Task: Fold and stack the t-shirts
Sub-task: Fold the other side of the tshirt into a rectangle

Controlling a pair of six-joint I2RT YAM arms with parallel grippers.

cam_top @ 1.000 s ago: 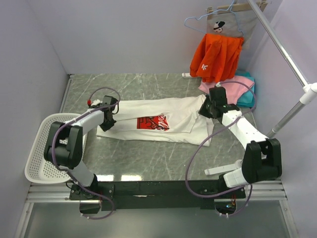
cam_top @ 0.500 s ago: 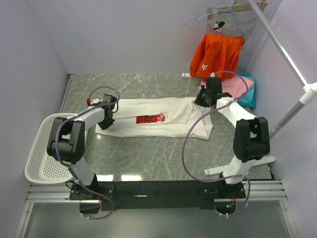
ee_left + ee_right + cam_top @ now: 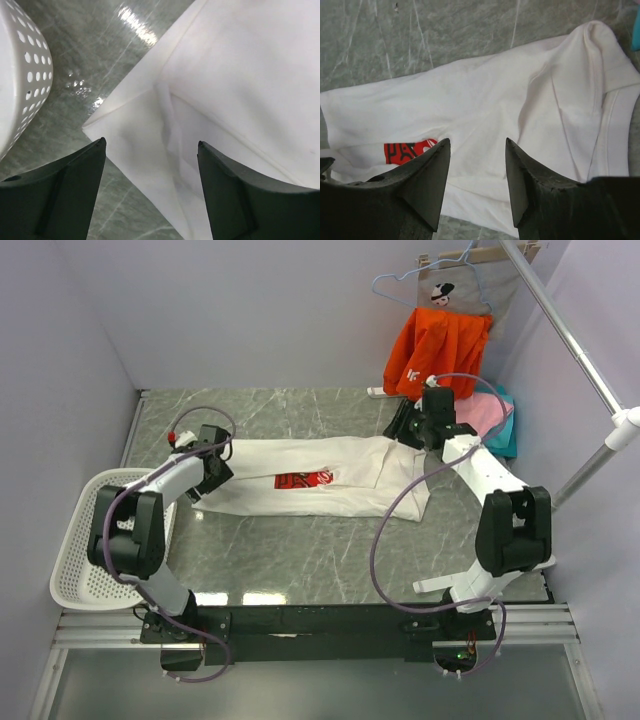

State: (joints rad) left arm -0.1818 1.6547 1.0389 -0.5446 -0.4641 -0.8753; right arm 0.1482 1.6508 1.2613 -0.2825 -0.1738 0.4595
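The left claw (image 3: 151, 150) and right claw (image 3: 477, 150) hover open, empty, over opposite ends of the white shirt (image 3: 352, 476).

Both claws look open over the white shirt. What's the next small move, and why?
Probably lower the left claw onto the corner of the white t-shirt and pinch it. The shirt lies as a long strip across the table, that corner sits just below the open claw, and the right claw hovers open over the shirt's other end, holding nothing.
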